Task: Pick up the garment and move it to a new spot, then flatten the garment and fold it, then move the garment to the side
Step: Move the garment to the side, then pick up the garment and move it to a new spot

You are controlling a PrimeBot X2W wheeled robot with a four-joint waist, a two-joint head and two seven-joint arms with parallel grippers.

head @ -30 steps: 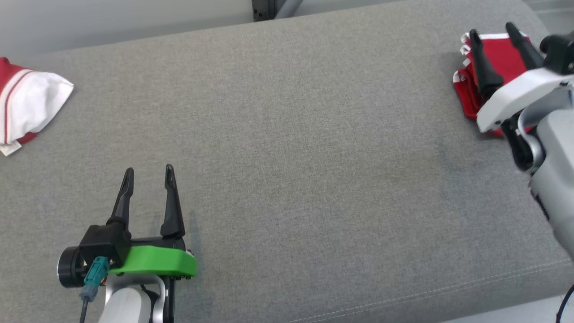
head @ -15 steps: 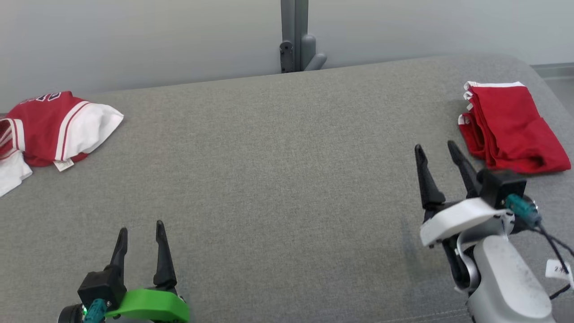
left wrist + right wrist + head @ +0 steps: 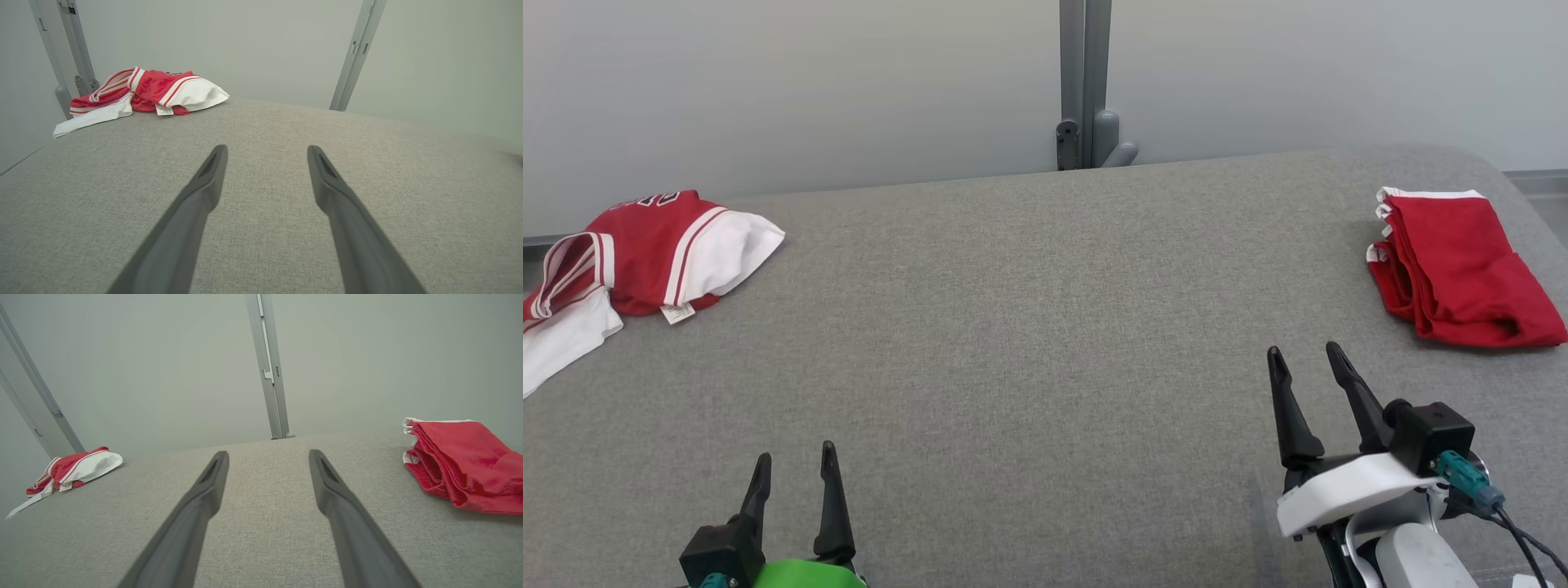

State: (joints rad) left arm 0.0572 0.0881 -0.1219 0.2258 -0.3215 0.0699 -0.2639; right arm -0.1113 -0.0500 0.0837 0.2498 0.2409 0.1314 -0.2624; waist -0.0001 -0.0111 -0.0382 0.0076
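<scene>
Folded red garment (image 3: 1454, 269) lies at the right edge of the grey fabric surface (image 3: 1029, 327). Its long axis runs far to near, slanting rightward, with the white-trimmed end farthest. Crumpled red-and-white garment (image 3: 654, 245) lies at far left. Left end effector (image 3: 795, 452) and right end effector (image 3: 1303, 349) hover at the near side, fingers spread, well apart from both garments.

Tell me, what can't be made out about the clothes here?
Red-and-white jersey: the head view's left edge cuts its white end; the lettering is partly turned away, unreadable.
Its label: print too small.
Folded red garment: its layers hide its shape, in head and right wrist views.
Left hand: bottom edge cuts its base.
</scene>
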